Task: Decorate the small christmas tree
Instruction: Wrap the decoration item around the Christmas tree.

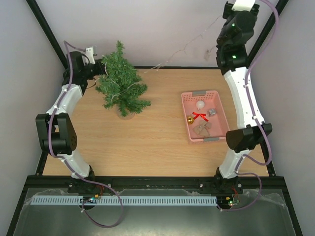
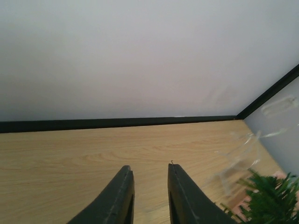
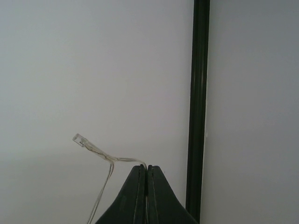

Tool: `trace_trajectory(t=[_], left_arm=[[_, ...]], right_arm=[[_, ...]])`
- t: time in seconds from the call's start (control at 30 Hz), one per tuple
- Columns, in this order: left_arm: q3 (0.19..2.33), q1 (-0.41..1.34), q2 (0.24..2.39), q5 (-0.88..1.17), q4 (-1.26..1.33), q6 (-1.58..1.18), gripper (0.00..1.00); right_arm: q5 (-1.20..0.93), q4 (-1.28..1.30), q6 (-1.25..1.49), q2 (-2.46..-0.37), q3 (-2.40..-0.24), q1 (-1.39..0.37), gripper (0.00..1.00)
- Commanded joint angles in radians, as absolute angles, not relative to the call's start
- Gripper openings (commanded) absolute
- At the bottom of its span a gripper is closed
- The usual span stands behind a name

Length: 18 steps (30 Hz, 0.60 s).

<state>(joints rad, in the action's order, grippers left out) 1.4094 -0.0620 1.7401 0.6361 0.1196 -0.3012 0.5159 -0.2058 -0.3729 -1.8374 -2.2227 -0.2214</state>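
The small christmas tree (image 1: 120, 87) stands upright at about 10 o'clock on the wooden surface (image 1: 157, 142). It is well apart from the pink basket (image 1: 217, 125) at 3 o'clock, which holds a few ornaments (a white ball, a gold bell and a red bow among them).

The left fingers (image 2: 122, 198) sit just beside the tree's 10 o'clock side, parted by a narrow gap with nothing visible between them. The right fingers (image 3: 138, 196) are raised high at about 1 o'clock and pressed together on a string of clear fairy lights (image 3: 80, 140). Its thin wire runs down toward the tree and seems to lie across the branches, though it is too fine in the top view to be sure.

The tree looks light on its small pale base, so a tug on the wire could tip or drag it. Its needle branches are probably soft and springy and would give rather than hold. The firmest hold is likely the central stem low down. The wire looks thin and slippery, and is best pinched between 2 bulbs.
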Motion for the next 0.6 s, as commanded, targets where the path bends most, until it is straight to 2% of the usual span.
trace_trajectory(t=[0.0, 0.4, 0.57], left_arm=[[1.443, -0.074, 1.694, 0.620, 0.072, -0.277, 0.26], [1.405, -0.124, 1.610, 0.487, 0.023, -0.366, 0.43], [1.377, -0.163, 1.567, 0.447, 0.028, -0.430, 0.46]], right_arm=[[0.447, -0.122, -0.353, -1.726, -2.208, -0.216, 0.02], [0.067, 0.014, -0.258, -1.520, -2.118, -0.216, 0.02], [-0.082, 0.102, -0.188, -1.471, -2.116, -0.217, 0.02]])
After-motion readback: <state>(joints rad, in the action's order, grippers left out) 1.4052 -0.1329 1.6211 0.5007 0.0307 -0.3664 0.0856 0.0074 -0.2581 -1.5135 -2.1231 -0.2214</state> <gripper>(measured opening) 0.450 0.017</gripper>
